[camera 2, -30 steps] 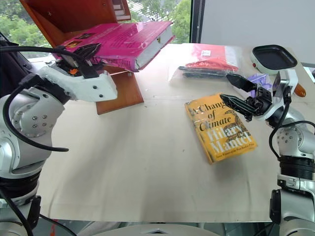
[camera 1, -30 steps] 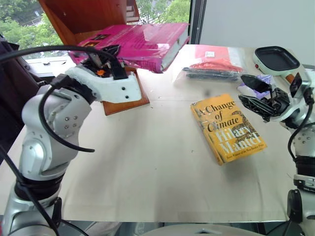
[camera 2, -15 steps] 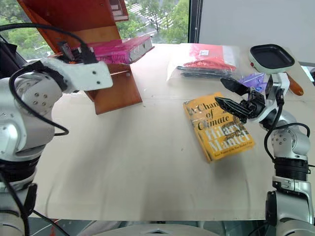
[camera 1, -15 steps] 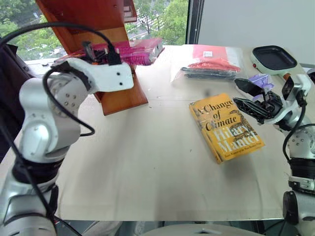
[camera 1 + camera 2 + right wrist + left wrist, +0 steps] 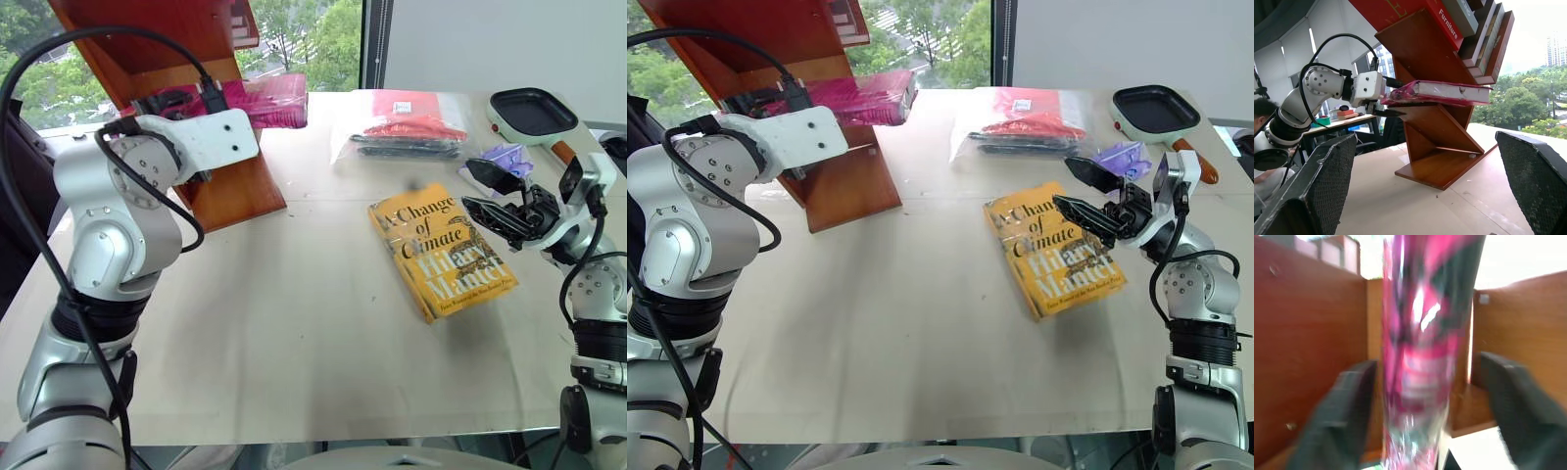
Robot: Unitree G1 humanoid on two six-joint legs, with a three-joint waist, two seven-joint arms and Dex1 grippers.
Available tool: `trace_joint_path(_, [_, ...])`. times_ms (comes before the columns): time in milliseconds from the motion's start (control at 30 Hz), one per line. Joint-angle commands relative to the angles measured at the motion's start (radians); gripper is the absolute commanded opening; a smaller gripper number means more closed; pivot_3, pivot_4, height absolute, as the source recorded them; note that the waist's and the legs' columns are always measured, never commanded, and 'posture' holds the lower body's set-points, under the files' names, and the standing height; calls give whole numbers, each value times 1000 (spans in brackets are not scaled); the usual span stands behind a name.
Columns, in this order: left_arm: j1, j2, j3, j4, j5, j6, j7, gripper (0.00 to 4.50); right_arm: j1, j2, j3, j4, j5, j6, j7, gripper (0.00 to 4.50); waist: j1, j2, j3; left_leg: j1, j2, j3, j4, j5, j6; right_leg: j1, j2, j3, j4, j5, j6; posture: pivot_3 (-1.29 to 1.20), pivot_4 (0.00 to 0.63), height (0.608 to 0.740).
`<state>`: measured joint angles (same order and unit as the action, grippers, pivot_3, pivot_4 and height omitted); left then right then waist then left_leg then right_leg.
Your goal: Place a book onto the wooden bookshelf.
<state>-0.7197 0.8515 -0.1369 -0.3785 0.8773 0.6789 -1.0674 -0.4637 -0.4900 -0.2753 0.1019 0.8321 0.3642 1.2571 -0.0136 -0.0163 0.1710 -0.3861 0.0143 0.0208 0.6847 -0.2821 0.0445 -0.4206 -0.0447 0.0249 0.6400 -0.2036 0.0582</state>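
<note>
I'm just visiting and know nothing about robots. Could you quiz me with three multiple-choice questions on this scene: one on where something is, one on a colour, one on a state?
1. Where does the pink book lie?
A. On a slanted board of the wooden bookshelf
B. On the floor
C. Under the frying pan

2. What colour is the book lying flat on the table?
A. Green
B. Yellow
C. White

3. How do the left gripper's fingers stand?
A. Clamped tight on the pink book
B. Folded away behind the arm
C. Spread on either side of the book with gaps

Answers:
1 A, the right wrist view shows it resting on the shelf board.
2 B, the "A Change of Climate" book has a yellow cover.
3 C, the left wrist view shows both fingers standing apart from the cover.
</note>
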Motion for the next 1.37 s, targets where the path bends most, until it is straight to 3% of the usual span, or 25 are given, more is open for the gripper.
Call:
trace_joint_path(33, [-26,25,31,-28,32,23,6,4406,-11,-8,-22,-11,4,-20,5,4500,1,0,0,-1,0,0,0,0,0,-1,0,0,-1,0,0,0,150,731])
trace_joint_path(300, [-35,39,76,-91,34,79,1,4406,-41,-10,-12,30,-9,-25,22,4500,2,0,0,-7,0,-2,0,0,0,-4,-1,-2,-2,0,0,0,150,731])
trace_joint_path(500, [-49,-15,144,-196,-27,158,11,4406,-57,-25,-12,68,-26,-33,50,4500,2,0,0,-7,0,-2,0,0,0,-5,-1,-3,-2,0,0,0,150,731])
trace_joint_path(600, [-48,-69,187,-265,-92,147,55,4406,-46,-42,-21,76,-35,-34,60,4500,3,0,0,-8,0,-2,1,0,0,-5,-1,-3,-2,0,0,0,150,731])
trace_joint_path(667, [-27,-244,230,-357,-210,198,98,4406,7,-77,-43,61,-47,-35,60,4500,7,0,0,-8,0,-3,1,0,0,-5,-2,-3,-2,0,0,0,150,731])
trace_joint_path(733, [72,-419,275,-429,-316,295,104,4406,69,-107,-60,45,-67,-56,56,4500,17,0,-1,-9,-1,-4,2,0,0,-4,-4,-4,-3,0,1,0,150,731])
trace_joint_path(1000, [598,-677,394,-476,-694,155,129,4406,376,-145,-167,-69,-173,-201,-45,4500,3,0,-1,-9,1,-3,1,0,0,-6,-4,-3,-1,0,1,0,150,731])
trace_joint_path(1133, [773,-686,390,-350,-760,8,206,4406,546,-130,-221,-115,-226,-286,-86,4500,3,1,-2,-6,1,0,2,1,-1,-4,-4,-1,0,-1,-1,0,150,731])
trace_joint_path(1200, [874,-662,376,-256,-763,-91,244,4406,630,-119,-250,-117,-230,-312,-96,4500,3,2,-4,7,1,0,2,0,-1,9,-4,0,-1,-4,-3,0,150,731])
trace_joint_path(1267, [966,-616,352,-204,-770,-202,244,4406,687,-115,-251,-91,-266,-376,-88,4500,0,-1,-3,8,1,1,1,0,-1,10,-4,0,-3,-6,1,0,150,731])
trace_joint_path(1367, [1000,-596,342,-164,-823,-249,260,4406,724,-100,-236,-50,-314,-455,-101,4500,0,-3,-6,8,2,2,2,0,-1,9,-4,1,-3,-6,1,0,150,731])
